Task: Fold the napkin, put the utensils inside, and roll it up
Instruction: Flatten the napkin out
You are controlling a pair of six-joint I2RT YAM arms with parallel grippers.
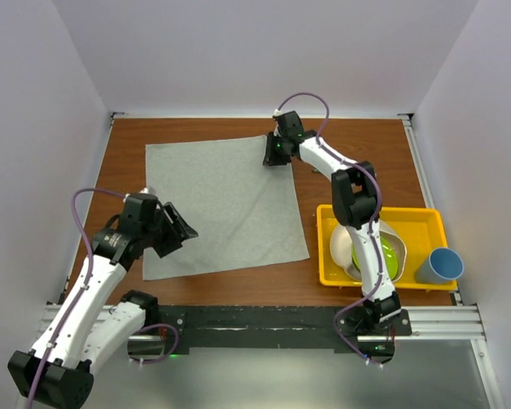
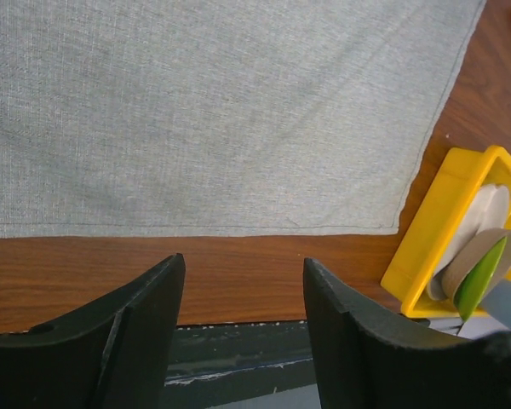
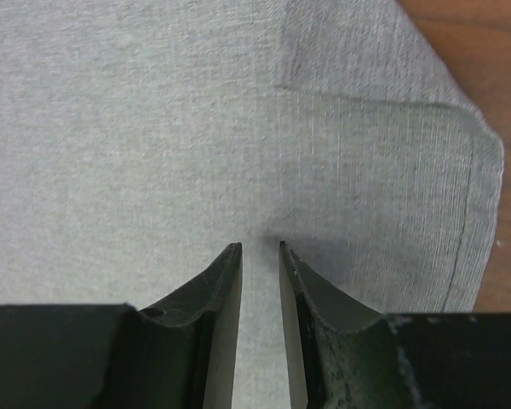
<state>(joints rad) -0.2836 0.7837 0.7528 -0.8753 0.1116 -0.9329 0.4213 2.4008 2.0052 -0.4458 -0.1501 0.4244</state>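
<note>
Risk: right gripper [image 1: 277,157], pinched thinly on napkin [image 1: 221,204] at one o'clock, may slip; left gripper [image 1: 182,227] released, empty.

A yellow tray [image 1: 426,217] on the wooden table [image 1: 358,166] holds a white bowl [image 1: 341,247] and green dish [image 1: 391,262], blue cup [image 1: 440,266] also in it

far corner of napkin [image 1: 226,204] hidden under right hand [image 1: 277,158], yellow tray [image 2: 439,221] cut off at left wrist view's edge
</note>
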